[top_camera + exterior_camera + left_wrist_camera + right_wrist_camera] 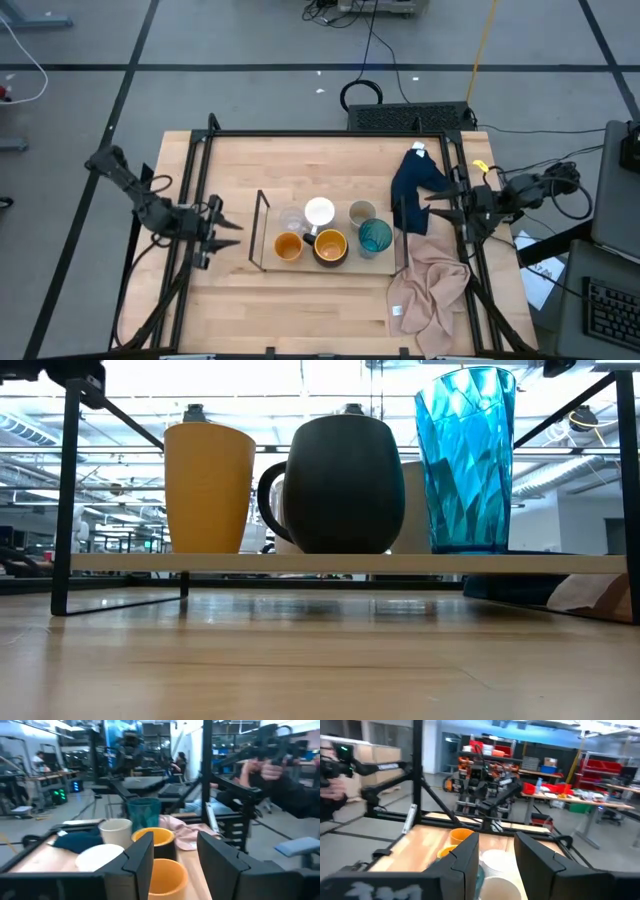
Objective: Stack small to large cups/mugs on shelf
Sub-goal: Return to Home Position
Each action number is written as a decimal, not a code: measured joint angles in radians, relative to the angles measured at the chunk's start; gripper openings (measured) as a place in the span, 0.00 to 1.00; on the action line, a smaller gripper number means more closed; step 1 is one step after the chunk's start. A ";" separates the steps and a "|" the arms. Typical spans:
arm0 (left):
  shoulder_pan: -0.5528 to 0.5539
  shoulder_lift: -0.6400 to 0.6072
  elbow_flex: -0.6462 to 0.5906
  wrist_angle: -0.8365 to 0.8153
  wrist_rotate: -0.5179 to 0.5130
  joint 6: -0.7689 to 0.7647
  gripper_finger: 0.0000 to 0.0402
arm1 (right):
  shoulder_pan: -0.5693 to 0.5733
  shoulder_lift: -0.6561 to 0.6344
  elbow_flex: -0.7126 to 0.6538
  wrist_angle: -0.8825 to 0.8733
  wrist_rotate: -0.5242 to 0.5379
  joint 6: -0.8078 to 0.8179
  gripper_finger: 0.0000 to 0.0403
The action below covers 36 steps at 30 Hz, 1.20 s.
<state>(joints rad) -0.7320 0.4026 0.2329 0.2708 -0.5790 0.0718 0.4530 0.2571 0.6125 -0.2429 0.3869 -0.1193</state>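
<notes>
- Spanning the middle of the high view, the table [300,160] carries the shelf [268,260] at frame centre, its long axis running left to right.
- Both arms flank it. The left gripper [226,233] sits just off the shelf's left end. The right gripper [432,210] sits off its right end, beside a dark blue cloth [415,180]. Each has its fingers spread, with nothing held.
- All six vessels stand on the shelf in two rows.
  - Lower row: orange cup [288,247], dark mug [330,247], teal cup [375,237].
  - Upper row: clear glass [290,220], white mug [319,212], beige-grey cup [362,213].
- Retreating likely means each gripper drawing outward along the shelf's axis, away from the cups. The orange cup lies nearest the left gripper, the teal cup nearest the right.
- In the low view the lower row almost wholly hides the upper row, and the clear glass is hard to make out.
</notes>
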 joint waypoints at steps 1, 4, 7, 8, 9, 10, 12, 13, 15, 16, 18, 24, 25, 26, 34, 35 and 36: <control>0.030 -0.019 0.000 -0.019 0.021 0.004 0.38 | 0.000 0.006 0.000 -0.001 0.010 0.000 0.29; 0.121 -0.068 0.006 -0.082 0.098 0.006 0.38 | 0.000 0.029 0.000 0.009 0.010 0.000 0.29; 0.214 -0.112 0.006 -0.138 0.150 0.016 0.38 | 0.000 0.051 0.000 0.036 0.010 0.001 0.29; 0.245 -0.119 0.006 -0.147 0.173 0.011 0.38 | 0.000 0.059 0.000 0.048 0.010 -0.003 0.29; 0.276 -0.124 0.006 -0.162 0.202 0.001 0.38 | 0.000 0.066 0.000 0.053 0.010 -0.008 0.29; 0.305 -0.131 0.006 -0.182 0.239 -0.006 0.38 | 0.000 0.072 0.000 0.056 0.010 -0.013 0.29; 0.363 -0.135 0.005 -0.195 0.296 -0.020 0.38 | 0.000 0.083 0.000 0.060 0.010 -0.025 0.29; 0.392 -0.135 0.005 -0.197 0.314 -0.023 0.38 | 0.000 0.085 0.000 0.060 0.012 -0.029 0.29; 0.440 -0.134 0.005 -0.217 0.352 -0.035 0.38 | 0.000 0.092 0.000 0.060 0.031 -0.031 0.29; 0.461 -0.134 0.005 -0.227 0.377 -0.040 0.38 | 0.000 0.095 0.000 0.060 0.037 -0.028 0.29; 0.499 -0.135 0.005 -0.245 0.416 -0.041 0.38 | 0.000 0.099 0.000 0.060 0.037 -0.025 0.29; 0.589 -0.162 -0.067 -0.172 0.475 -0.037 0.38 | 0.000 0.104 0.000 0.060 0.037 0.002 0.29; 0.599 -0.170 -0.084 -0.157 0.484 -0.042 0.38 | 0.000 0.104 0.000 0.060 0.037 0.003 0.29; 0.608 -0.179 -0.101 -0.145 0.487 -0.052 0.38 | 0.000 0.104 0.000 0.060 0.036 0.003 0.29; 0.622 -0.262 -0.170 -0.145 0.502 -0.089 0.38 | 0.000 0.104 0.000 0.060 0.036 0.007 0.29; 0.622 -0.272 -0.179 -0.151 0.501 -0.095 0.38 | 0.000 0.104 0.000 0.060 0.036 0.007 0.29; 0.622 -0.281 -0.188 -0.163 0.499 -0.103 0.38 | 0.000 0.104 0.000 0.060 0.036 0.009 0.29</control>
<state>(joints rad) -0.1104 0.1213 0.0449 0.1076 -0.0803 -0.0314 0.4530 0.3614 0.6121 -0.1833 0.4229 -0.1102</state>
